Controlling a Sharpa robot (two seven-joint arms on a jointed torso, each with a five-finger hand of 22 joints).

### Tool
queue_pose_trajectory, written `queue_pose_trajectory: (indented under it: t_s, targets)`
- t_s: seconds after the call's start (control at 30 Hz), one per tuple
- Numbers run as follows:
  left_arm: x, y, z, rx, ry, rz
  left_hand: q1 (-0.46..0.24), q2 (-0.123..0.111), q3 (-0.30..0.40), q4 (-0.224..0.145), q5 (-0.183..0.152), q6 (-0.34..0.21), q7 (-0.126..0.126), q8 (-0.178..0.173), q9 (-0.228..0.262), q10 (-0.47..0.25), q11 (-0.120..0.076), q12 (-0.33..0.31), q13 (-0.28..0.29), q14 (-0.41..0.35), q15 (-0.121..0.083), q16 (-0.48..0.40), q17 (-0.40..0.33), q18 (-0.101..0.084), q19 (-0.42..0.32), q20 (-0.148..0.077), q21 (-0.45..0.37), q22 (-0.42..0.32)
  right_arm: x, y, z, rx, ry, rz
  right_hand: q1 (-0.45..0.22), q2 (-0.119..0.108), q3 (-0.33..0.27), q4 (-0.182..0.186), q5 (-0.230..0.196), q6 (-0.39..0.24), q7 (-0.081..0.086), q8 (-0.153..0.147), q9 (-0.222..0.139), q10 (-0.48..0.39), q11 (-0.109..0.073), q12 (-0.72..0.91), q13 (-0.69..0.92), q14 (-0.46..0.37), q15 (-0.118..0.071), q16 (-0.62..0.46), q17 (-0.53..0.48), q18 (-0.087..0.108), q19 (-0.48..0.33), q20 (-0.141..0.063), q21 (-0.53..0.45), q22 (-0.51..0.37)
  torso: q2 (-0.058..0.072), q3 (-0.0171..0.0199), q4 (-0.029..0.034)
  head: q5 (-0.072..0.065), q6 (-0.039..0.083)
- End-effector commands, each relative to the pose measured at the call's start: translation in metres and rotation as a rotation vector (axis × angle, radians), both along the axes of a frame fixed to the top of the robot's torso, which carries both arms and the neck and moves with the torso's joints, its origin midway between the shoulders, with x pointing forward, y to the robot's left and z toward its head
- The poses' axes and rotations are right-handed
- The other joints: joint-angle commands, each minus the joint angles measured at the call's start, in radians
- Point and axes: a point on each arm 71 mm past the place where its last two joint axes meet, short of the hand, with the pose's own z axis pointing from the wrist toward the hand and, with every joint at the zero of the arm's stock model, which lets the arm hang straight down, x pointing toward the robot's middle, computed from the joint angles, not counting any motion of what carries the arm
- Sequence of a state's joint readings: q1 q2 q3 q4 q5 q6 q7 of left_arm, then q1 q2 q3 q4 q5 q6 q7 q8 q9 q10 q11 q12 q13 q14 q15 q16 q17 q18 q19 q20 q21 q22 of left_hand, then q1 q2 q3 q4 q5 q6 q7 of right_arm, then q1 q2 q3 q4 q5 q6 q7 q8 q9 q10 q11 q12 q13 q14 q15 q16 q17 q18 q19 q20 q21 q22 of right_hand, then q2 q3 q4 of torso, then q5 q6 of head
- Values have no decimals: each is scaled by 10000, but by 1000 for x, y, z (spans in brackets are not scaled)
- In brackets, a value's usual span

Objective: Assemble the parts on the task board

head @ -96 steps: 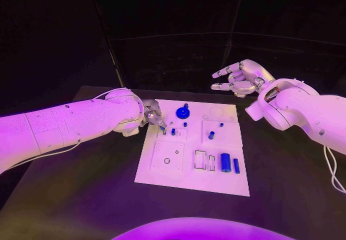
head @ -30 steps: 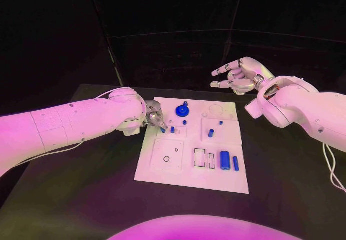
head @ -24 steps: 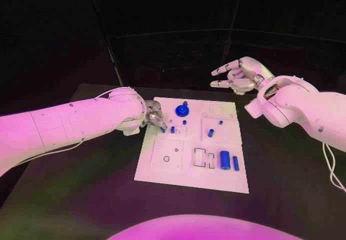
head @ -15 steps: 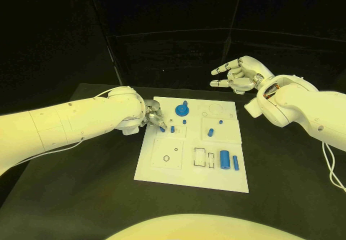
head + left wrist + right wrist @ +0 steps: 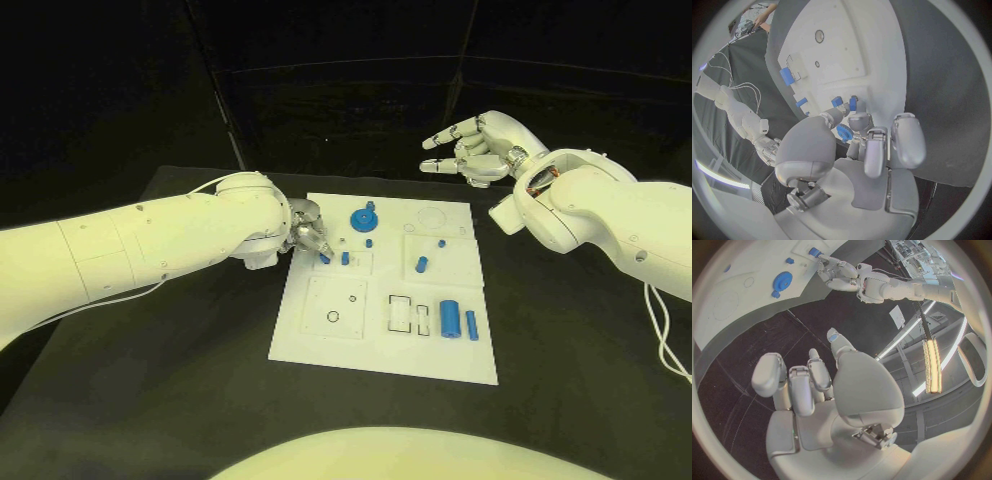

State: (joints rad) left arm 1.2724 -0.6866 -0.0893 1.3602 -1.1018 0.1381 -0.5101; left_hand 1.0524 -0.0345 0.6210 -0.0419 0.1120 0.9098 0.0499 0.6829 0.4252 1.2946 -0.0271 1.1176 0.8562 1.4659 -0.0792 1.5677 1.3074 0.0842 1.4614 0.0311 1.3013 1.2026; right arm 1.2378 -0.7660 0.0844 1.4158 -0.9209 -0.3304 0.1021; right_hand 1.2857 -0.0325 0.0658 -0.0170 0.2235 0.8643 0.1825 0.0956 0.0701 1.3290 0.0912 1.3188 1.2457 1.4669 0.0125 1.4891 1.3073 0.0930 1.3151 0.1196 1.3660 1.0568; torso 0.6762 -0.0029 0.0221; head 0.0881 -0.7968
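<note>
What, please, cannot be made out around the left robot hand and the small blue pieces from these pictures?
- Head view: the left robot hand has its fingertips over a small blue piece, hiding whether it is pinched.
- Left wrist view: the fingers cover the contact.
- Head view: the slots on the white board are too small to read.

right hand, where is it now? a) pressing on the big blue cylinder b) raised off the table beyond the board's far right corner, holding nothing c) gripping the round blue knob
b: the right hand hangs above the table past the task board, its fingers curled around nothing.
</note>
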Motion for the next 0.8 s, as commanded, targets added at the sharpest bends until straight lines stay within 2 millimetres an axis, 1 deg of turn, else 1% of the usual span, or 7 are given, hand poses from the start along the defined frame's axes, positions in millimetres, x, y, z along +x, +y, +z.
queue_pose_trajectory:
  t_s: [0.03,0.3,0.43,0.57,0.8]
  targets:
    - [-1,-1,-2,130,176,-140,95,8,771,-844,47,43,-55,59,19,72,-23,52,38,1049,-70,31,2634,-81,33,-72,63,13,0,1,1,39,-42,81,-7,44,-18,28,57,-67,-19,57,-8,-57,4,-17,-9,600,2,-66,615,44,-47,-3,-50,-11,-3,2,-4,9,-6]
    - [0,-3,-2,160,215,-175,-89,-108,474,-719,18,163,-128,93,-4,194,-74,131,145,1049,-109,31,2634,-94,59,-106,105,78,0,1,1,41,-44,75,-7,44,-18,28,57,-67,-19,57,-8,-57,4,-17,-9,600,2,-66,615,44,-47,-3,-50,-11,-1,5,-7,7,-12]
    - [0,-3,-2,171,221,-169,-288,-174,74,-517,2,266,-183,75,-54,244,-119,167,202,1049,-145,31,2634,-102,76,-138,126,116,0,1,1,40,-45,70,-6,45,-18,28,58,-67,-19,57,-8,-58,4,-17,-10,600,2,-66,614,44,-47,-3,-50,-11,-4,2,-7,6,-19]
    - [1,-3,-2,179,222,-160,-481,-157,-485,-217,-9,378,-217,36,-129,259,-149,193,247,1049,-177,31,2634,-110,93,-174,143,153,0,1,1,38,-40,76,16,50,-18,22,60,-67,-21,61,-7,-66,2,-24,-21,598,0,-74,599,45,-50,-4,-55,-21,-3,3,-3,5,-24]
    - [1,-4,-3,208,264,-191,-519,-121,-718,-104,-8,435,-226,17,-169,271,-154,215,287,1049,-187,31,2634,-116,104,-188,161,185,0,3,1,30,6,149,16,50,-18,22,60,-67,-21,61,-7,-66,2,-24,-21,598,0,-74,599,45,-50,-4,-55,-21,-3,2,-7,0,-31]
